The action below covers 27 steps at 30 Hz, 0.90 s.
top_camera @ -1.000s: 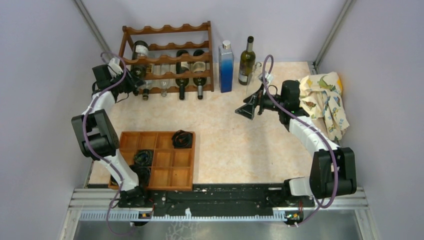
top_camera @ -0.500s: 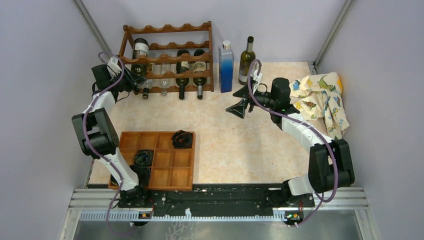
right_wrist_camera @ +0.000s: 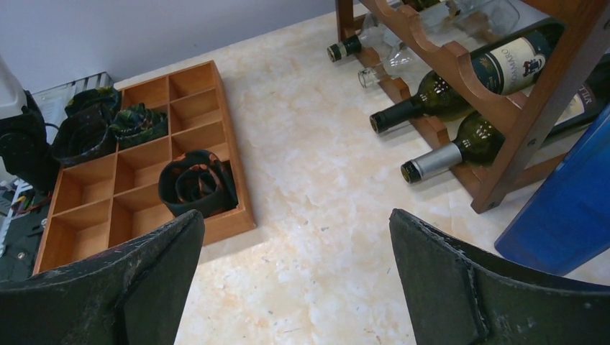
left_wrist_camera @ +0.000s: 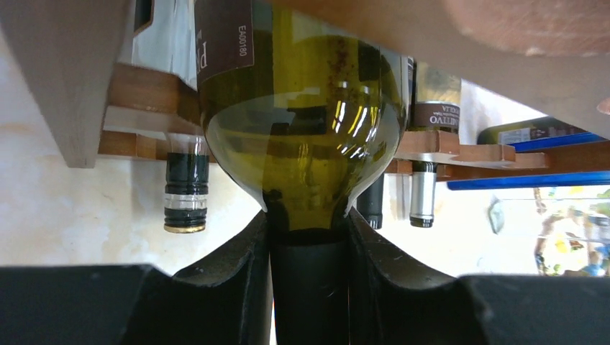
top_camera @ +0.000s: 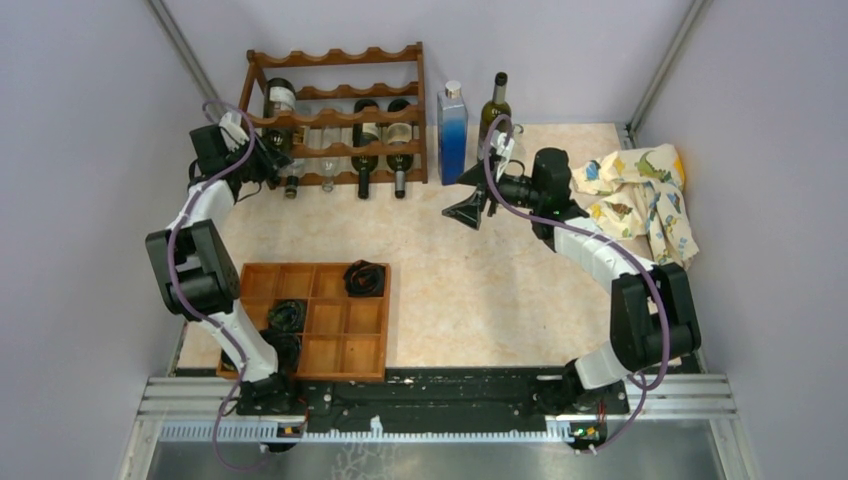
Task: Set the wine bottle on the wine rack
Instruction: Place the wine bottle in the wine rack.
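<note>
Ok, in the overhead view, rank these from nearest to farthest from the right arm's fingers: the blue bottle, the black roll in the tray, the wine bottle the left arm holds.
From the right fingers:
1. blue bottle, just beyond them, beside the wine rack.
2. black roll, in the far-right compartment of the tray.
3. wine bottle, at the rack's left end, in the left fingers.

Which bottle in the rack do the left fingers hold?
The olive-green bottle at the wine rack's left end: its neck is clamped between the left fingers, while the other bottles lie free.
</note>
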{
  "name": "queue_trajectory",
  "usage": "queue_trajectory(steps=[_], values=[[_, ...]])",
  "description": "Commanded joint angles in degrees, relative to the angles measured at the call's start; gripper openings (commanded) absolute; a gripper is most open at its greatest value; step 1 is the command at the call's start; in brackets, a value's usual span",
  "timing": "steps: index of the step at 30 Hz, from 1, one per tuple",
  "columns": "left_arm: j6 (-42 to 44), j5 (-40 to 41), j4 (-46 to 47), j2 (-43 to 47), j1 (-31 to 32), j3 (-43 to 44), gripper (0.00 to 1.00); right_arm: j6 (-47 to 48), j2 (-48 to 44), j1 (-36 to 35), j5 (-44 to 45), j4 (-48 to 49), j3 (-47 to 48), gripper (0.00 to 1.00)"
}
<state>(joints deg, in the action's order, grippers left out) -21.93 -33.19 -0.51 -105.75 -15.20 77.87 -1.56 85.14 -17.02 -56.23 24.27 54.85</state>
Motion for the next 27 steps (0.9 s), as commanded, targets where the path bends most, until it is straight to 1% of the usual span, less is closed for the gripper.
queue_trajectory(steps=[1,6,18,27], values=[[6.97,3.29,-1.91,2.17,3.28,6.22,0.0,0.08,0.41,-0.82,-0.85,4.19,2.82,0.98],[8.55,6.77,-3.03,2.71,4.02,7.36,0.0,-0.05,0.13,-1.0,-0.59,3.96,2.6,0.98],[12.22,10.58,-13.74,-2.93,4.39,19.46,0.0,0.11,-0.38,-1.71,-0.58,4.03,2.36,0.98],[12.43,11.62,-13.75,-5.1,4.47,22.5,0.0,3.38,-0.59,-2.65,-1.04,1.99,2.94,0.98]])
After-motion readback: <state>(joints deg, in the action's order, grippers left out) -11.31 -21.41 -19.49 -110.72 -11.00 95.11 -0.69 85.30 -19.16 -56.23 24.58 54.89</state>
